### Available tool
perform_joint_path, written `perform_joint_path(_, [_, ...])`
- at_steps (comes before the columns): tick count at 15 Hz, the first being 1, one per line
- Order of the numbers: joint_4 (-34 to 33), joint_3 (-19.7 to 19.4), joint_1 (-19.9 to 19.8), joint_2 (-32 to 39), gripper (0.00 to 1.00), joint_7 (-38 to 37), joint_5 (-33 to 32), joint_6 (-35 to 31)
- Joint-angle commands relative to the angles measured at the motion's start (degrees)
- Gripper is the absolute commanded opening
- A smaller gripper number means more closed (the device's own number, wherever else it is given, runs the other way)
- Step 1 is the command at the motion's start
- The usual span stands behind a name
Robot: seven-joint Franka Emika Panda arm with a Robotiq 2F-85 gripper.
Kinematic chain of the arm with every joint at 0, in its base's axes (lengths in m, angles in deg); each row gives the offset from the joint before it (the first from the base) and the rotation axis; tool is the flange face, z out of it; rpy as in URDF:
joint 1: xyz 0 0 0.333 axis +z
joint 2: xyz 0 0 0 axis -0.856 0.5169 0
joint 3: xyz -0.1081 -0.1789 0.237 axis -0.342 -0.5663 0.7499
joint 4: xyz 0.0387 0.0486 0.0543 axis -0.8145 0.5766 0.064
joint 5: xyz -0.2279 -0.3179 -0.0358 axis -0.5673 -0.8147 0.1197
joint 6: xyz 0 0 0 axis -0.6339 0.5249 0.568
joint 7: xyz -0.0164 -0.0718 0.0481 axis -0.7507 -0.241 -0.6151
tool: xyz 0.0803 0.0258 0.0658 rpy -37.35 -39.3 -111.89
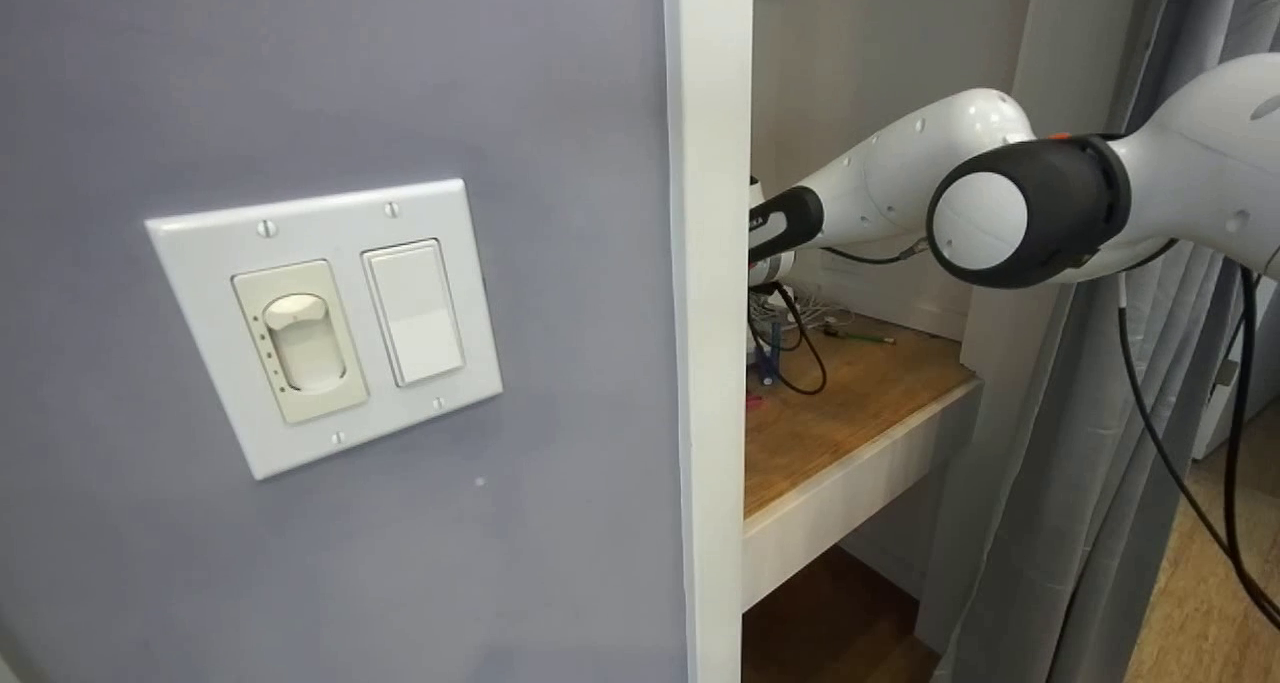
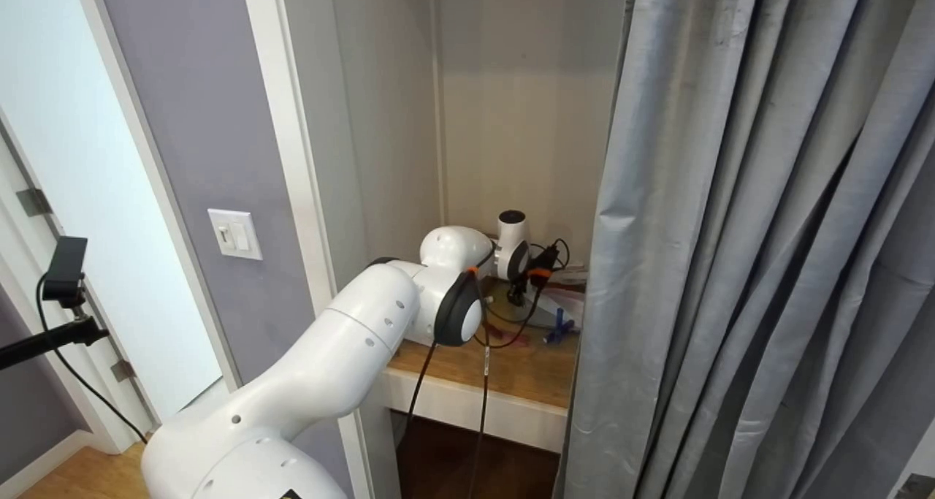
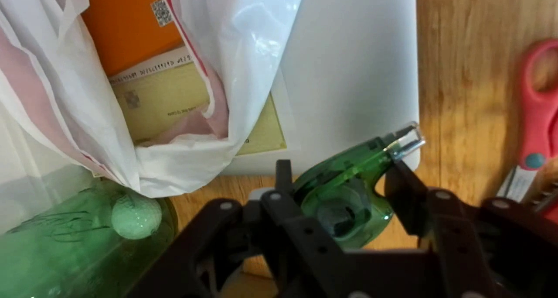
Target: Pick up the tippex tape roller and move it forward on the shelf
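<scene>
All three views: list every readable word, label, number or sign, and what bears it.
"KA", cut short: arm's black cover.
QR code: orange item.
White strip, yellow card: print too blurred.
Cable tag: too small.
Green container: dark marks, unreadable.
Tape roller: nothing readable.

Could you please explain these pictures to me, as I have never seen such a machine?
The machine is a white robot arm, reaching in over a wooden shelf. Both exterior views are taken from outside it; the wrist view is taken from its wrist, looking past the black gripper. On the shelf lie red scissors and a white slab, with a plastic bag partly over it. The gripper appears to hold the green tape roller; I cannot tell whether it is lifted clear.
</scene>
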Motion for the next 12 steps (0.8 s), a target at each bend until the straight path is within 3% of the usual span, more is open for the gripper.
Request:
perform_joint_path(1, [-9.7,-1.5,0.9,6.3,0.31,-2.9,-1.8,3.1])
perform_joint_path(10, [-17.2,-3.0,1.5,11.7,0.31,-3.0,-2.1,7.5])
perform_joint_path(11, [-17.8,-2.9,1.5,12.0,0.45,-2.9,-2.0,8.5])
perform_joint_path(12, [-18.6,-2.6,1.5,12.4,0.81,-2.5,-1.8,9.2])
